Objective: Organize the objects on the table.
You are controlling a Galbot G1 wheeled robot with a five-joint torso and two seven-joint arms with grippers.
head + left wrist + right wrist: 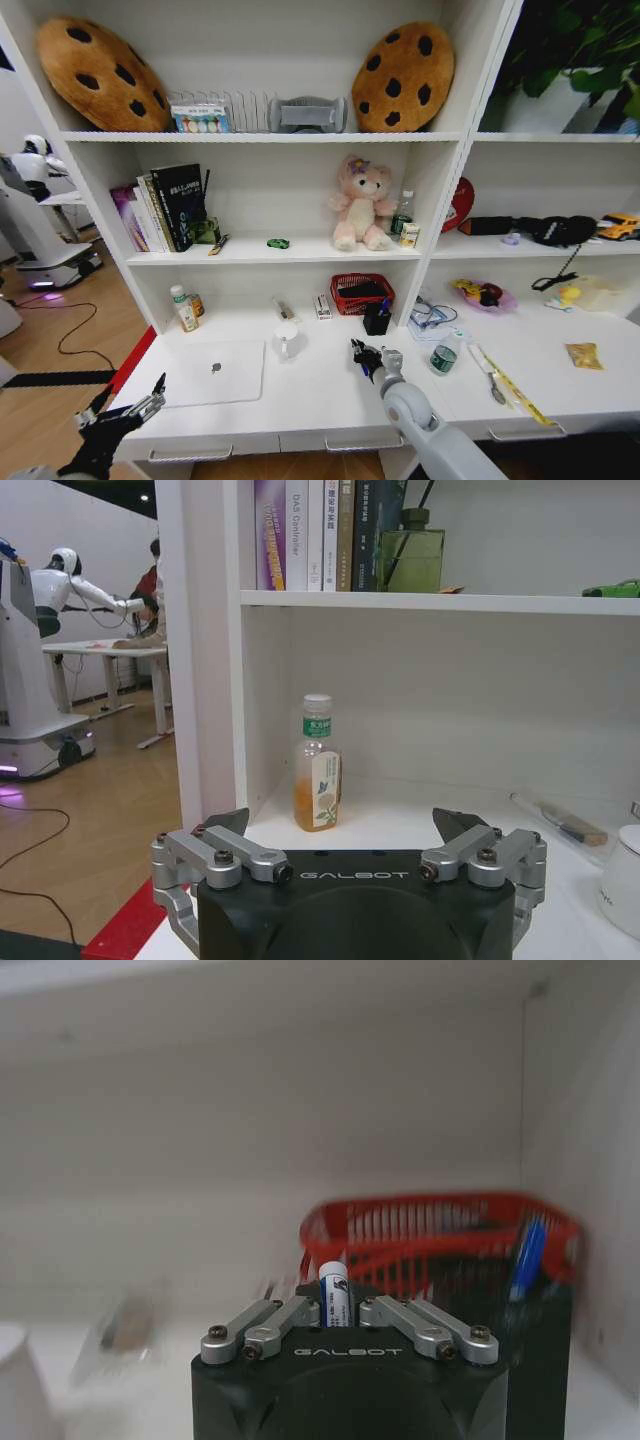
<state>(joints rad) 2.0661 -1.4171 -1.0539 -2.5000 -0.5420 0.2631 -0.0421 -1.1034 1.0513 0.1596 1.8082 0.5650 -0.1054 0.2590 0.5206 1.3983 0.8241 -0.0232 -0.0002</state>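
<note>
Pens are the current item. In the head view we see the right gripper [362,351] above the long white desk [320,395], near the black pen cup [377,318]; the silver laptop [208,372] and plastic bottles [444,355] lie unsorted. The left gripper [125,408] waits at the desk's edge.

In the left wrist view, its jaws stand wide and empty.

In the right wrist view, we see the fingers [285,1318] clamped on a white-and-blue pen [333,1291], with one blue pen [526,1257] already in the cup. We judge most work remains.

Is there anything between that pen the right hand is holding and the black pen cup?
Nothing visible blocks it. The right gripper is shut on a pen over bare white desk, and the black pen cup stands just beyond it, in front of the red basket.
</note>
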